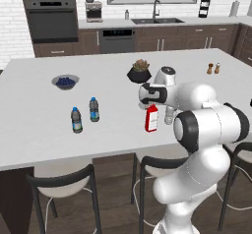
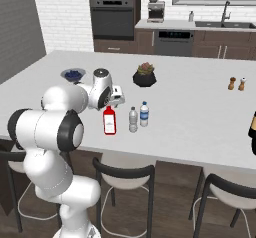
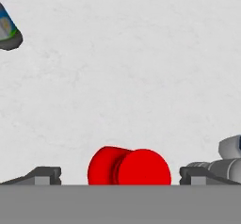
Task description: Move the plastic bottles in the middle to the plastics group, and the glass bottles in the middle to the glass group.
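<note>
Claw (image 3: 120,180) spread (hand view) above red bottle (image 3: 129,166) — not touching.

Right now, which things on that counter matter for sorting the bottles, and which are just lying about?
Part of the job:
red bottle
two clear water bottles
two blue-capped dark bottles

Just lying about:
potted plant
blue bowl
two shakers
</note>
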